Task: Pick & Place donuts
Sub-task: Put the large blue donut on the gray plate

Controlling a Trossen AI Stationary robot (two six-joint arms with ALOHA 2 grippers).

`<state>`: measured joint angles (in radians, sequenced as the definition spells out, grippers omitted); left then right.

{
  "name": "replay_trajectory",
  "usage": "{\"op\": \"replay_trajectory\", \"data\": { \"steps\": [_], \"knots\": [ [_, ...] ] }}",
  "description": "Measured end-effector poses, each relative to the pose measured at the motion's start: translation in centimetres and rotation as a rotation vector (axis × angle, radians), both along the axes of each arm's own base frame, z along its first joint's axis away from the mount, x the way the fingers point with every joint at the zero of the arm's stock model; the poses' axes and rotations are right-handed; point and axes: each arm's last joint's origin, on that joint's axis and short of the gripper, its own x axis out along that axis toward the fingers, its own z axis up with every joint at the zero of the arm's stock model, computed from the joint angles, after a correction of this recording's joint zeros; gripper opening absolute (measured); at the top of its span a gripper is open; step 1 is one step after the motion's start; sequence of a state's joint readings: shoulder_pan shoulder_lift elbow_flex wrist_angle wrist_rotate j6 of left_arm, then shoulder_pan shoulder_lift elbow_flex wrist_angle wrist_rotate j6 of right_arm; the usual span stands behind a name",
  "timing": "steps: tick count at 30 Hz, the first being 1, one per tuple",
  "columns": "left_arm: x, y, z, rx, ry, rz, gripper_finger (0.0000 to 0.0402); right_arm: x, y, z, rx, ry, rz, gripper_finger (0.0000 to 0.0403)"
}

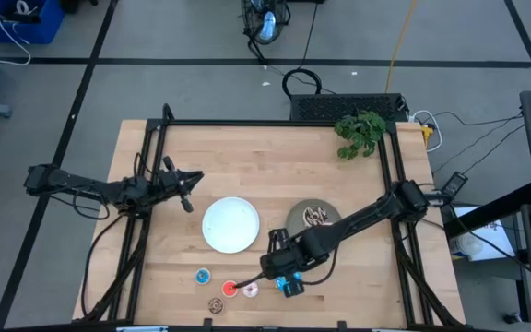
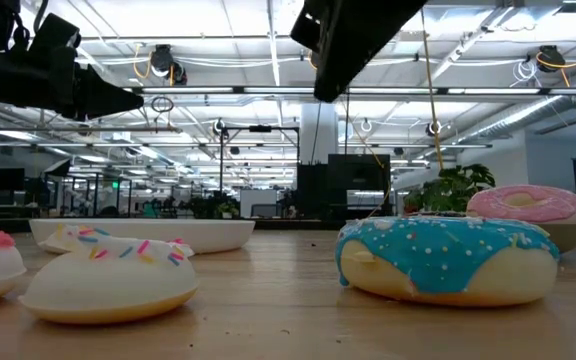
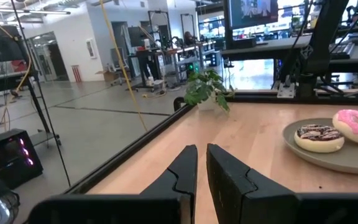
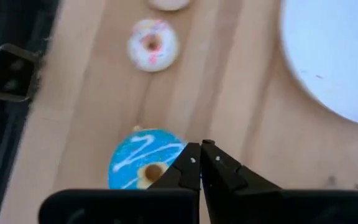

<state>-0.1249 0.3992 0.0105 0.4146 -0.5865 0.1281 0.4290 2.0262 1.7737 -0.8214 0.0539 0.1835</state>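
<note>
You're looking at a robotics lab in an open-plan office: a wooden surface inside a black frame, taped grey floor, exposed ceiling ducts and strip lights, monitor-lined desks far behind.

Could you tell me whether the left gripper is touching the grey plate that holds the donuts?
Apart. In the high view the left gripper sits left of the white plate, which lies between it and the grey plate.

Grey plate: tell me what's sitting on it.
On the grey plate sit a brown drizzled donut and a pink-iced donut. In the high view the right arm covers part of it.
</note>
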Motion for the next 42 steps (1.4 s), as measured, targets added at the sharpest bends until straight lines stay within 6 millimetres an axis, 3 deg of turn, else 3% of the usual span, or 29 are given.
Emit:
{"op": "replay_trajectory", "data": {
  "steps": [7, 19, 24, 42],
  "knots": [
    [0.0, 0.0, 0.0, -0.006, -0.004, 0.000, 0.0042, -0.7, 0.0, -1.7, -0.013, 0.049, -0.005, 0.0036],
    [0.0, 0.0, 0.0, -0.002, -0.003, 0.001, 0.0042, -1.3, -0.3, -3.7, -0.028, 0.084, 0.001, 0.0213],
    [0.0, 0.0, 0.0, -0.002, -0.002, 0.001, 0.0042, -1.3, 0.1, -4.9, 0.023, 0.046, 0.030, 0.0260],
    [0.0, 0.0, 0.0, -0.005, -0.003, 0.001, 0.0042, -3.0, -1.0, -10.1, 0.088, 0.048, -0.002, 0.0255]
  ]
}}
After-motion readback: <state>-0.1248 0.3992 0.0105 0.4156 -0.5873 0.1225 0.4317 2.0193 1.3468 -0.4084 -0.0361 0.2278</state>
